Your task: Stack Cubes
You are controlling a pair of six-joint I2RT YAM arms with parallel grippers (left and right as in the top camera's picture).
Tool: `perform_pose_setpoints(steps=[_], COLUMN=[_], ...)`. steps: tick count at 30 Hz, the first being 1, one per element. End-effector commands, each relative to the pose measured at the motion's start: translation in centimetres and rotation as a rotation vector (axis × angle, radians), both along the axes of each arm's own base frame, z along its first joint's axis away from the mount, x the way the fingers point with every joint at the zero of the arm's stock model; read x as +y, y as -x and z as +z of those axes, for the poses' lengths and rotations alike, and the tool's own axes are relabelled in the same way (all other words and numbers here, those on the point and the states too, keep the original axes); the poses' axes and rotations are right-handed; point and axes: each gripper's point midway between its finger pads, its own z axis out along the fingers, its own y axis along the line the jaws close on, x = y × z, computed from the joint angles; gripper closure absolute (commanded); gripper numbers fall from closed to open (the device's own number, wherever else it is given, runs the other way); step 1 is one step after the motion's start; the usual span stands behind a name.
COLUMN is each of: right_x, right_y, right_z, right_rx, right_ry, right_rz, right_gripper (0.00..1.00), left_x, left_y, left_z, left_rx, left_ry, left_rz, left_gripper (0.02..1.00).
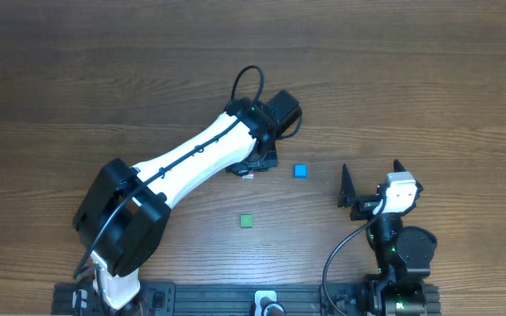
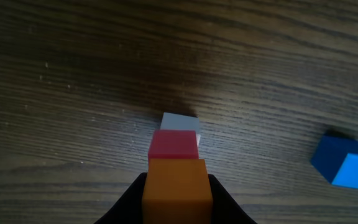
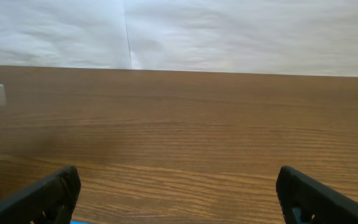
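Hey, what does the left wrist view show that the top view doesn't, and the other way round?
The left wrist view adds an orange cube clamped in the left gripper, lined up over a red cube that sits on a grey cube. Whether orange touches red is unclear. The top view adds a green cube lying by itself nearer the arm bases, and the right gripper, open and apart from every cube. Both share the blue cube, off to one side of the grey cube, and the wooden table.
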Motion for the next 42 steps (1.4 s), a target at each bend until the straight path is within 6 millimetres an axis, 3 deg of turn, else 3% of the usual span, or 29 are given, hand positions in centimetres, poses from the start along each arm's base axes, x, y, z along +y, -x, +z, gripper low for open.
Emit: perform_pose_setpoints(steps=[1,25,42], right_x=[0.06,0.06,0.06], right_y=[0.00,0.00,0.00], right_z=[-0.15,-0.15,-0.15], right_rx=[-0.004,-0.004,-0.004], right_ry=[0.001,0.001,0.001], right_rz=[0.000,0.000,0.000], right_gripper=[0.009,0.009,0.009], left_x=[0.63,0.69,0.72], left_y=[-0.11,0.09,0.12], left_z=[-0.63,-1.23,-1.37], left_rx=[0.009,0.020,0.022], left_ry=[-0.016,-0.019,-0.021], left_rz=[0.026,0.026,0.026], left_gripper=[0.895,0.879,0.803])
